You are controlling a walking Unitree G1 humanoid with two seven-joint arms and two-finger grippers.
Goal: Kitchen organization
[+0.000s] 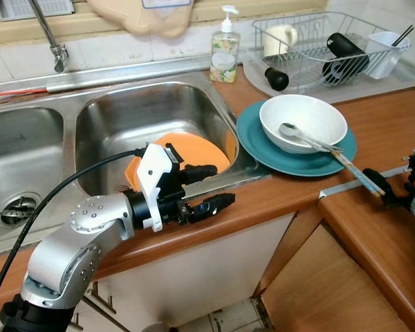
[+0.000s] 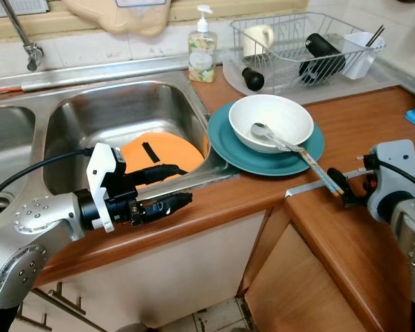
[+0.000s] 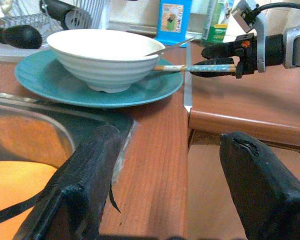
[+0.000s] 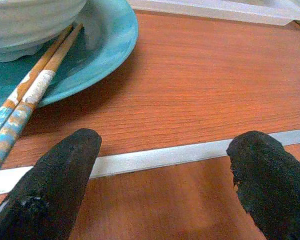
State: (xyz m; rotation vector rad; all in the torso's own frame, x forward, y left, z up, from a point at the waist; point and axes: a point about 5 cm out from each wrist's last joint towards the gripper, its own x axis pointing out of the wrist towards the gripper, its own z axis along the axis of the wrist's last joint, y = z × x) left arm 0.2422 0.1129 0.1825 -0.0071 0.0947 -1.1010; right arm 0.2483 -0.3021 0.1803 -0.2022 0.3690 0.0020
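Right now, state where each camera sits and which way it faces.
Left eye view: head, looking down at sink and counter; left hand shows.
Right eye view: same head, same scene; right hand by the chopsticks.
Left wrist view: along open fingers toward the white bowl on the teal plate.
Right wrist view: along open fingers over the counter.
All four share the chopsticks.

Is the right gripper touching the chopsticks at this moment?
Cannot tell. In the right wrist view the chopsticks run down beside one finger of the open right gripper, but no contact or gap shows plainly.
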